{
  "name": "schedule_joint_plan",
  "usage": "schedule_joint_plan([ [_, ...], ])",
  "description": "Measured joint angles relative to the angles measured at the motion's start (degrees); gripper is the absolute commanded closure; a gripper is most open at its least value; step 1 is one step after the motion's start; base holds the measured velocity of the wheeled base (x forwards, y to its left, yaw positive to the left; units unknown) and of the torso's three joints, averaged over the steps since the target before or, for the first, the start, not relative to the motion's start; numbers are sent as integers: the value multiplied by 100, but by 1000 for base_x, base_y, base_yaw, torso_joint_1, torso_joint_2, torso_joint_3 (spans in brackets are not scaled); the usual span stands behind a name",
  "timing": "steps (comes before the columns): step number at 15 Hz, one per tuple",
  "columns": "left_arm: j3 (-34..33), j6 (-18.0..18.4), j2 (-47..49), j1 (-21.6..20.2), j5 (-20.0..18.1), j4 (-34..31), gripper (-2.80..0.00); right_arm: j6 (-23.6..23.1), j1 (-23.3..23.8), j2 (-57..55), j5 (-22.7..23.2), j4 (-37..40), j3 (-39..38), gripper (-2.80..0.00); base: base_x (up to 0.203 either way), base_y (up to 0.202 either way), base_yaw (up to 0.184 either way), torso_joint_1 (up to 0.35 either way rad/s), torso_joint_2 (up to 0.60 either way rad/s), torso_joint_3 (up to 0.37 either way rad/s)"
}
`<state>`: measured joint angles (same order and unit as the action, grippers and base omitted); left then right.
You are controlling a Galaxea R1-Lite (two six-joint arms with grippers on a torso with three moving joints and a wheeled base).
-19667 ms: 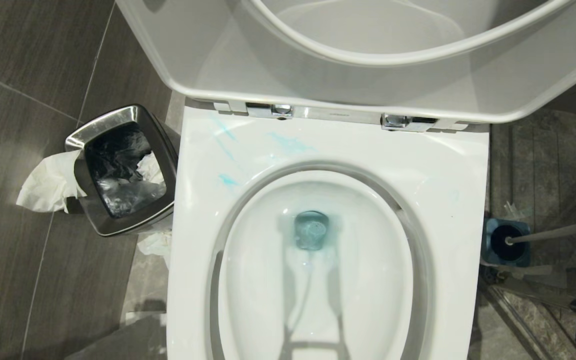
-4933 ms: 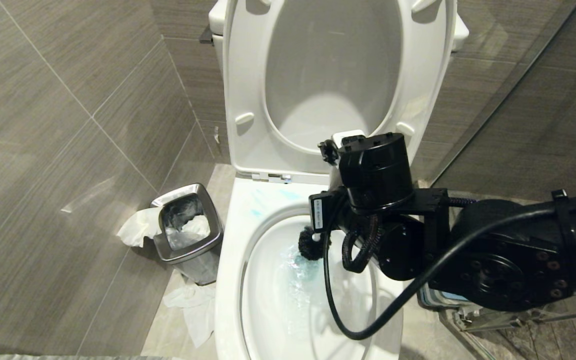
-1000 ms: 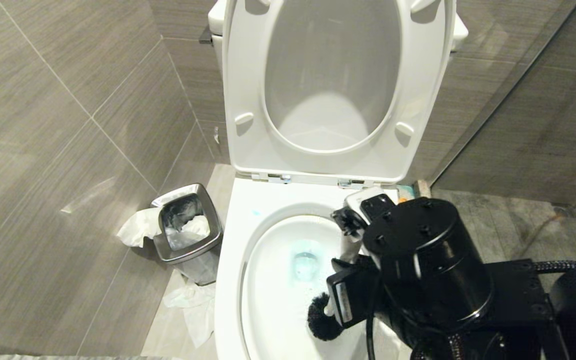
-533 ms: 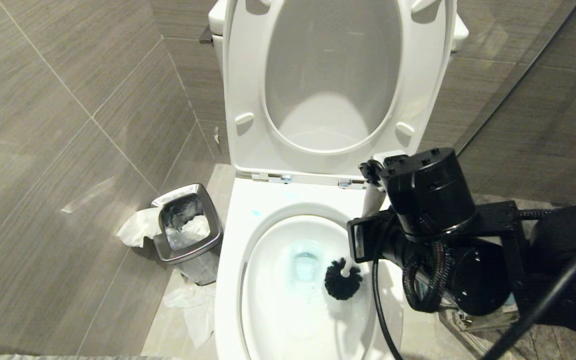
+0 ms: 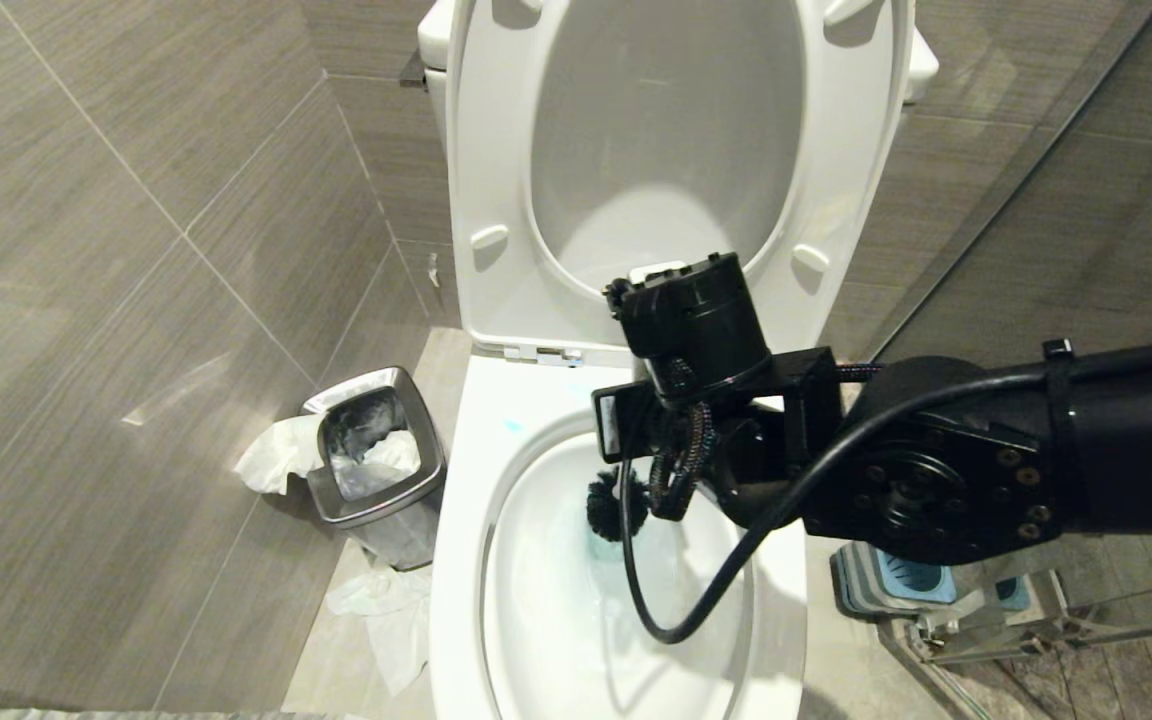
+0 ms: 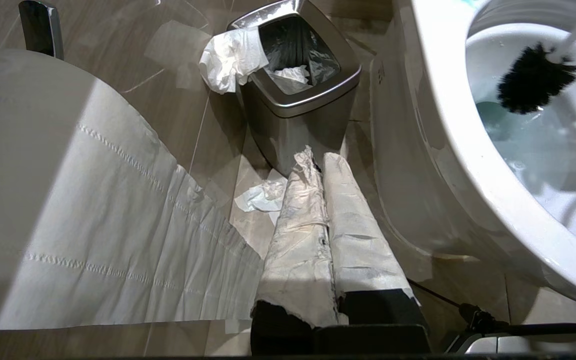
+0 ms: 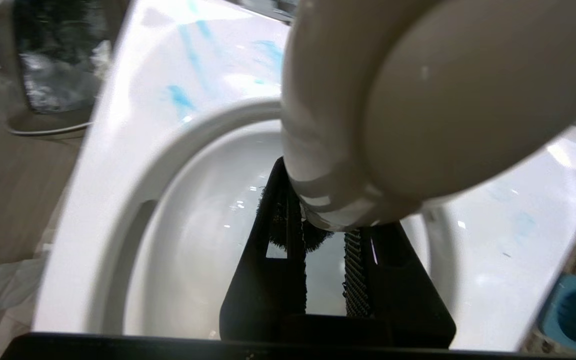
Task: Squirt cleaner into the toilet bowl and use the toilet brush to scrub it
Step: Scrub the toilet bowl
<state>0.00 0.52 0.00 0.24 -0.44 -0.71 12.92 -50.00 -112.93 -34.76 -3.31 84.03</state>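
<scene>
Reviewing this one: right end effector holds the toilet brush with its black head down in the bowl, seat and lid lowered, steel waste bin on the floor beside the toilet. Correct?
Not quite. The seat and lid are raised, standing upright behind the toilet bowl, as the head view shows. The rest holds: the right end effector holds the toilet brush with its black head down in the bowl, and the steel waste bin stands on the floor beside the toilet.

Black right arm [image 5: 936, 470] — bolted joint, looped cable
</scene>
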Motion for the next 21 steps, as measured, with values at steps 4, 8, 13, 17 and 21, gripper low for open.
schedule_joint_plan([
  [4, 0, -1, 0, 5, 0, 0, 0, -83, -495, -324, 7, 26, 304, 0, 0, 0, 0, 0, 0, 0],
  [8, 0, 0, 0, -2, 2, 2, 0, -55, -1016, -317, 1, 45, 166, 0, 0, 0, 0, 0, 0, 0],
  [13, 0, 0, 0, 0, 2, 0, 0, -38, -1200, 361, 2, 48, -757, 0, 0, 0, 0, 0, 0, 0],
  [17, 0, -1, 0, -2, 0, 1, 0, 115, -1174, 1175, -7, 36, -1871, 0, 0, 0, 0, 0, 0, 0],
  [21, 0, 0, 0, 0, -1, 2, 0, 210, -835, 1708, 0, 21, -2380, 0, 0, 0, 0, 0, 0, 0],
])
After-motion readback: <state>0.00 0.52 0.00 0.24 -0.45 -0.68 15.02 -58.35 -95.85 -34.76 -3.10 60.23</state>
